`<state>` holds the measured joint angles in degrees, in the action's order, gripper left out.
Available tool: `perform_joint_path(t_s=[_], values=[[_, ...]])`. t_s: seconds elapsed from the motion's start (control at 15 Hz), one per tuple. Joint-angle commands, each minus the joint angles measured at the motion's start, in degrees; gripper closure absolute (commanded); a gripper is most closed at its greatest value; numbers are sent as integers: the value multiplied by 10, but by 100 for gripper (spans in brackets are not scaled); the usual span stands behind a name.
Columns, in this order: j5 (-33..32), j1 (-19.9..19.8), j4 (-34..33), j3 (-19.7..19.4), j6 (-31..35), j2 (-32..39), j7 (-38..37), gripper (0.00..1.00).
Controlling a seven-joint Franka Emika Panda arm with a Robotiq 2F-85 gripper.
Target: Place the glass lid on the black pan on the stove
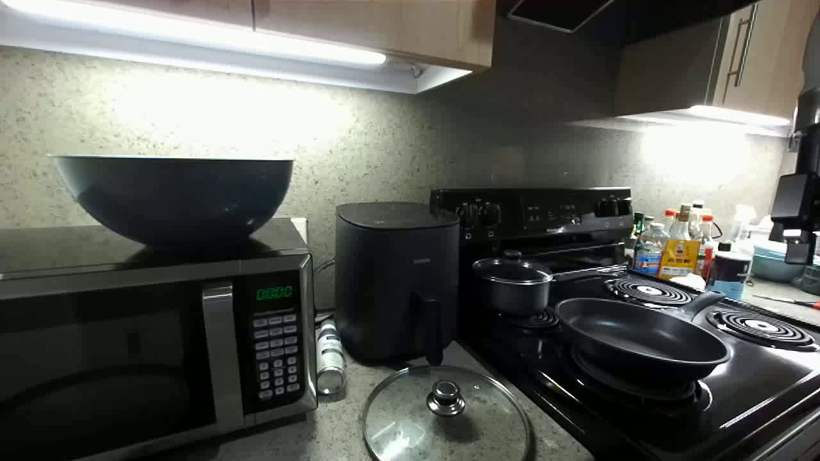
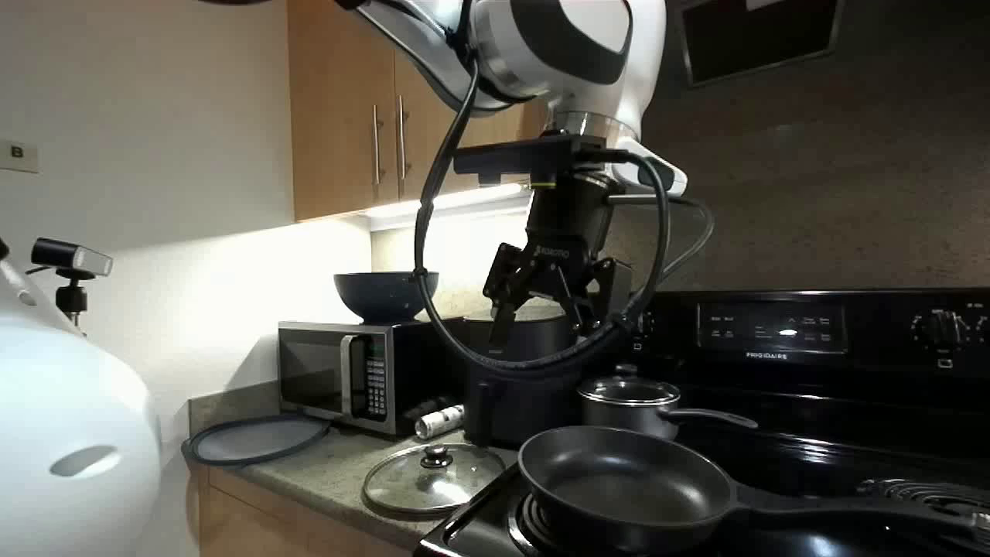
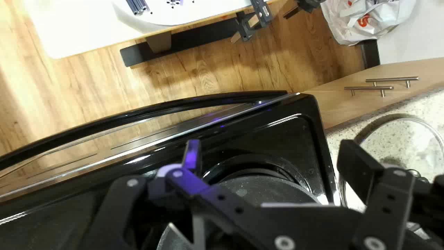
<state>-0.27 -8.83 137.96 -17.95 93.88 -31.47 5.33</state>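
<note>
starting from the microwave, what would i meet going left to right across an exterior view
In an exterior view: microwave → small printed cylinder → glass lid → black pan → teal bowl

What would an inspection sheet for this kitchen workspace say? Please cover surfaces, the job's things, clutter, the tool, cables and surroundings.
Surface: speckled counter beside a stove.
Job's things: glass lid lies on the counter; black pan sits on the stove, uncovered.
Clutter: microwave with a large bowl on top, air fryer, lidded pot, bottles beside the stove.
Tool: open; nothing seen in its grip.
Cables: in an exterior view, a black cable loops down from the arm past the tool.
Surroundings: wooden cupboards, wood floor, plastic bag.
</note>
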Motion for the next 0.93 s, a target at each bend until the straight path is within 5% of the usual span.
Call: perform_joint_path(t_s=[0.0, 0.4, 0.87], values=[[6, -16, -1, 13, -1, 3, 7, 0], [3, -13, -1, 18, -1, 4, 7, 0], [-21, 56, 10, 143, 22, 7, -6, 0]])
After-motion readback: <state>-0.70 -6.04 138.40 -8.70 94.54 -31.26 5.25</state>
